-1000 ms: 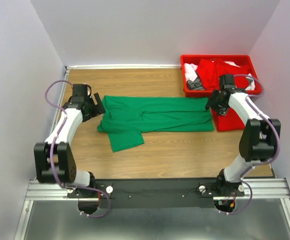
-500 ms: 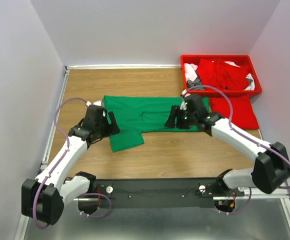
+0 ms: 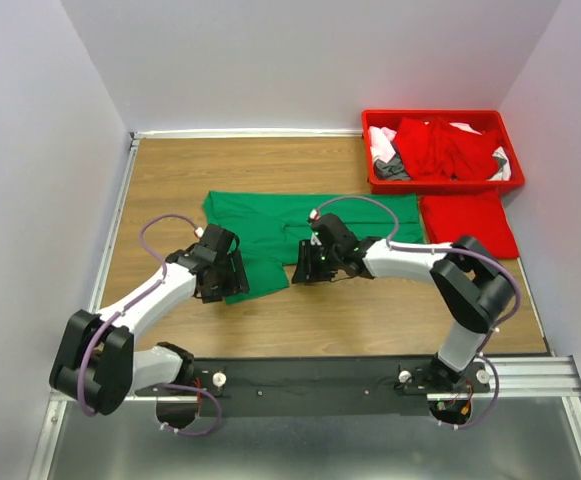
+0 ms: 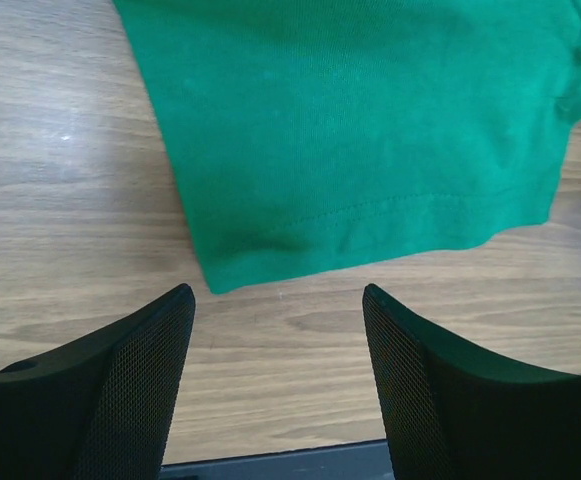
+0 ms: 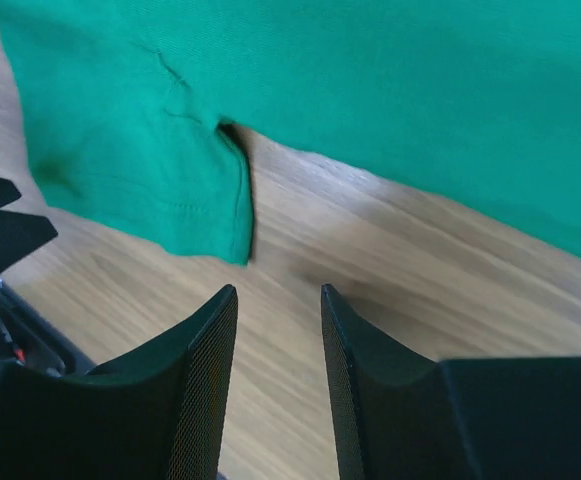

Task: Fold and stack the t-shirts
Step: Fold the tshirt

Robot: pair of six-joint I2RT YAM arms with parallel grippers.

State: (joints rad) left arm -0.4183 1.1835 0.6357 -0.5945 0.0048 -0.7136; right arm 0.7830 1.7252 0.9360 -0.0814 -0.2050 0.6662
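A bright green t-shirt [image 3: 300, 222] lies spread across the middle of the table, one sleeve [image 3: 255, 278] pointing toward the near edge. My left gripper [image 3: 232, 278] is open and empty at that sleeve's left corner; the left wrist view shows the sleeve hem [image 4: 370, 215] just beyond the fingertips [image 4: 160, 330]. My right gripper [image 3: 306, 270] is open and empty at the sleeve's right edge, over bare wood; the right wrist view shows the sleeve [image 5: 150, 170] and the shirt body [image 5: 420, 90]. A folded red t-shirt [image 3: 467, 222] lies at the right.
A red plastic bin [image 3: 440, 118] at the back right holds red, white and grey garments [image 3: 440, 150]. Wooden table [image 3: 170, 180] with a metal rail along the left and near edges. Purple-grey walls close in on three sides.
Both arms have swung in from the shirt's outer ends toward its near sleeve. The right arm left the bin area. The green shirt has not shifted.
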